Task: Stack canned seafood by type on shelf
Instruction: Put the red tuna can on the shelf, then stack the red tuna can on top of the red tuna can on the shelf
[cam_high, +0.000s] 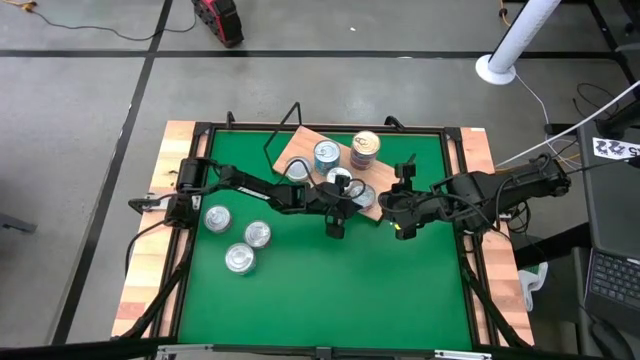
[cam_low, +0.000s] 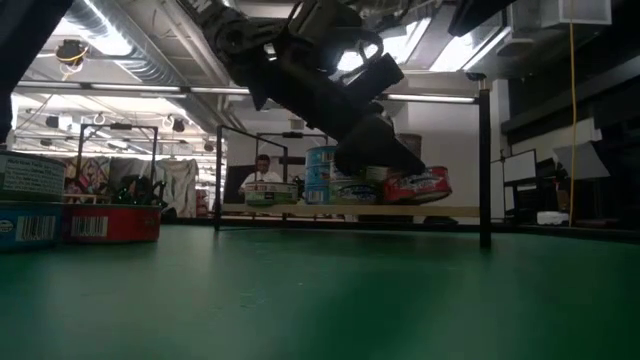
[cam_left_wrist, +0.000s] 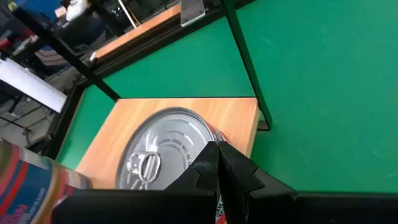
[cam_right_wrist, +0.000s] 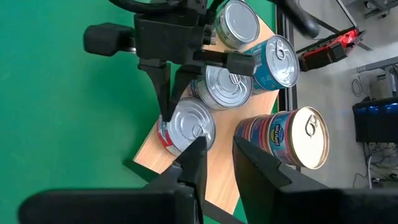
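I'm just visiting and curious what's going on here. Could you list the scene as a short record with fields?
Surface: green table mat
Shelf: wooden shelf at the far side, tilted askew
Tins on shelf: several, including a gold-topped stack
Tins off shelf: three tins on the mat, left side
Left gripper: left gripper shut, tips against a red-sided tin at the shelf's edge
Right gripper: right gripper beside the shelf, holding nothing

On the table (cam_high: 300, 290), the wooden shelf (cam_high: 296, 148) lies at the back centre with several tins on it. A two-tin stack (cam_high: 365, 150) stands at its right. Three loose tins (cam_high: 240, 240) lie at the table's left.
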